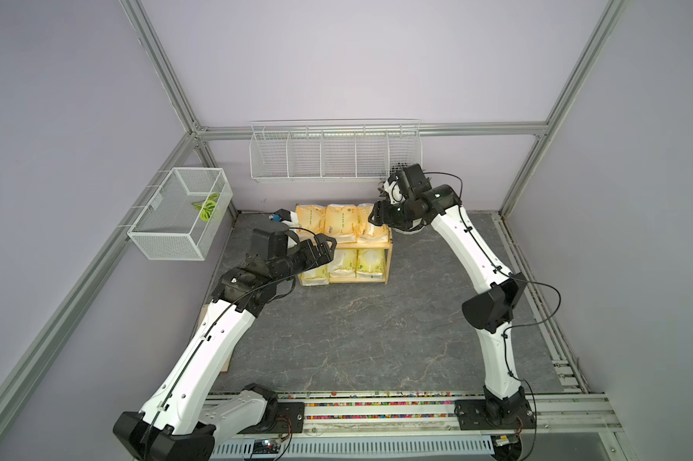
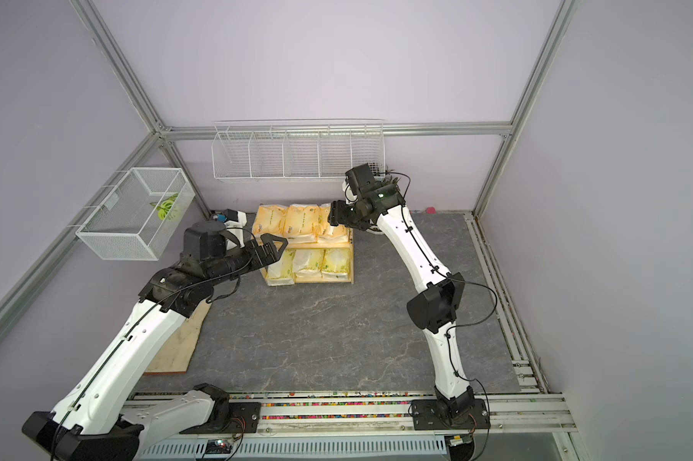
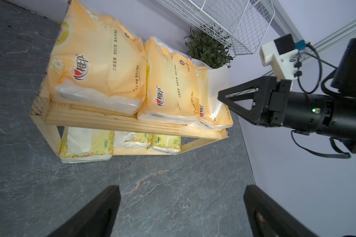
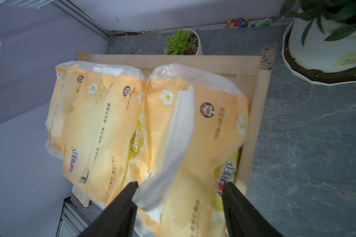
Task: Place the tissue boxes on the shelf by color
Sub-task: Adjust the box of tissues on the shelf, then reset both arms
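1. Position: the shelf (image 3: 115,123) stands at the back of the table (image 1: 357,339), close to the wall. Its top tier carries three orange packs (image 3: 95,61) side by side, and its lower tier carries three yellow packs (image 3: 132,138). The colour sort looks all but complete.
2. Right hand (image 4: 180,184): its fingers are part open just above the third orange pack (image 4: 210,133), not gripping it. That pack lies on the top tier at the end nearest the right arm, close against its neighbour.
3. Left hand (image 3: 181,188): wide apart and empty, hovering in front of the shelf's other end.
4. Handling: the packs are judged light and soft, with slick plastic film that yields under pressure. The best hold is across the short width, near the middle. A loose tissue sheet (image 4: 177,133) trails from the third orange pack and may snag a finger on withdrawal.
5. Surface and room: the table is flat, dark and stone-patterned. A large plant pot (image 4: 324,57) stands just beside the shelf end, a small succulent (image 4: 179,43) sits behind it, and wire baskets (image 1: 333,155) hang above. Clearance on that side is tight.
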Controlling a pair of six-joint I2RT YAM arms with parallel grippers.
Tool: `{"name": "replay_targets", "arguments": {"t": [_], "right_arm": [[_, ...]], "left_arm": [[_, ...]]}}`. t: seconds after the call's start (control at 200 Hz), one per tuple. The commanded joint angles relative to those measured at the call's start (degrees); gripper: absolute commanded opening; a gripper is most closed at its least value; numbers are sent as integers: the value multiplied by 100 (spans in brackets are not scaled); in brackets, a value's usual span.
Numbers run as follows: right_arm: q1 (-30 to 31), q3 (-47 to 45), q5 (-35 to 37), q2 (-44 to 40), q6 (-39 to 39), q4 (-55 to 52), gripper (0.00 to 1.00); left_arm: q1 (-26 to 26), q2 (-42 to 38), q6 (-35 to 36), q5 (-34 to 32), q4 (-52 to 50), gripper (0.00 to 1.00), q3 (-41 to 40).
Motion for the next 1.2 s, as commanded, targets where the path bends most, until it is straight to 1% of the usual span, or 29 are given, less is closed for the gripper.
{"name": "replay_targets", "arguments": {"t": [0.0, 0.12, 0.24, 0.34, 0.465, 0.51, 0.565, 0.61, 0.63, 0.71, 0.825, 0.955, 0.97, 1.01, 1.055, 1.12, 1.145, 1.195], "right_arm": [[-172, -204, 290, -584, -202, 100, 70], [-282, -378, 396, -873, -280, 62, 70], [-407, -878, 547, -1392, -318, 174, 71], [-548, -1735, 672, -2102, -317, 474, 73], [-807, -2899, 914, -3102, -367, 841, 76], [-907, -3378, 1056, -3497, -422, 1015, 77], [-1026, -3951, 1276, -3981, -476, 1167, 83], [-1170, -4394, 1351, -4357, -522, 1302, 97], [-1225, -4586, 1400, -4514, -549, 1343, 99], [-1443, -5234, 1640, -5032, -690, 1431, 99], [-1580, -6112, 2391, -5686, -897, 1760, 99], [-1682, -7283, 3164, -6315, -1001, 2609, 99], [-1695, -7404, 3242, -6370, -990, 2698, 99], [-1703, -7743, 3483, -6510, -964, 2977, 99], [-1746, -8119, 3562, -6642, -1070, 3350, 99], [-1775, -8574, 3542, -6728, -1291, 3788, 99], [-1789, -8710, 3553, -6745, -1333, 3915, 99], [-1815, -8974, 3626, -6727, -1435, 4160, 99]], "left_arm": [[20, 17, 113, -266, -135, 100, 341], [30, 62, 233, -526, -247, 100, 530], [32, 79, 496, -1289, -484, 100, 853], [28, 53, 774, -2220, -575, 100, 1075], [25, -151, 1260, -2926, -273, 100, 923], [32, -265, 1427, -3076, -80, 100, 744], [27, -461, 1546, -3333, 201, 100, 440], [27, -646, 1747, -3471, 475, 100, 133], [29, -738, 1812, -3541, 615, 100, -12], [31, -1140, 2138, -3762, 1249, 100, -698], [28, -1645, 2494, -3896, 2128, 100, -1639], [41, -1742, 2738, -3897, 2326, 100, -2124], [52, -1738, 2769, -4043, 2348, 100, -2175], [88, -1746, 2914, -4068, 2447, 100, -2343], [184, -1766, 3022, -4086, 2621, 100, -2565], [465, -1814, 3082, -3968, 2853, 100, -2915], [594, -1838, 3152, -3734, 2982, 100, -3072], [836, -1869, 3223, -3608, 3296, 100, -3438]]}}
